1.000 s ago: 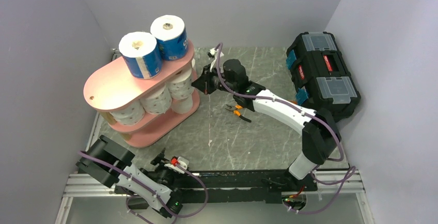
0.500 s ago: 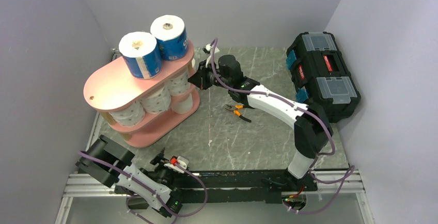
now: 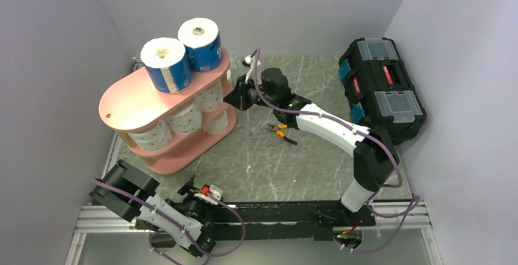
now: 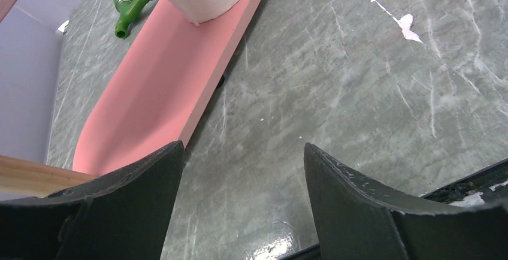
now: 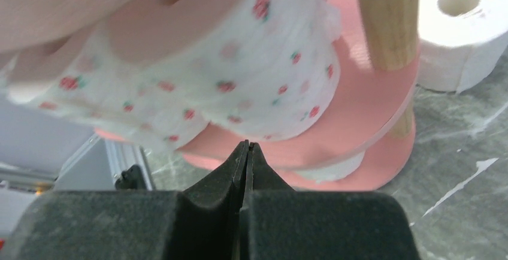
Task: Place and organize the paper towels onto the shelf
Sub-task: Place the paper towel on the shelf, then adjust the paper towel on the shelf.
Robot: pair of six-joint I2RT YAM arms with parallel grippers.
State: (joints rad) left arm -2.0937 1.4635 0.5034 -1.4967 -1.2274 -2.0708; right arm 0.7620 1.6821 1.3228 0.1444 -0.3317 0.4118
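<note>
The right gripper [image 5: 247, 147] is pressed fully shut with nothing between its fingers. Its tip sits just below and in front of a speckled roll [image 5: 239, 74] that stands at the end of the shelf's [image 3: 131, 97] middle board, close to the roll but apparently not touching it. A wooden post [image 5: 386, 20] rises just right of that roll. Beyond the post stands a plain white roll [image 5: 458, 23]; whether it rests on the table [image 3: 317, 82] or on the bottom board is hard to tell from the wrist view.

From above, two more speckled rolls [image 3: 185, 117] fill the same tier, another white roll [image 3: 215, 123] stands below them, and two blue-wrapped rolls [image 3: 166, 63] stand side by side on the top board.

The left gripper [image 4: 242, 152] hangs wide open and empty, low over the table near the shelf's bottom board. Orange-handled pliers [image 3: 280, 132] lie under the right arm, and a black toolbox [image 3: 382, 88] sits well apart on the right.
</note>
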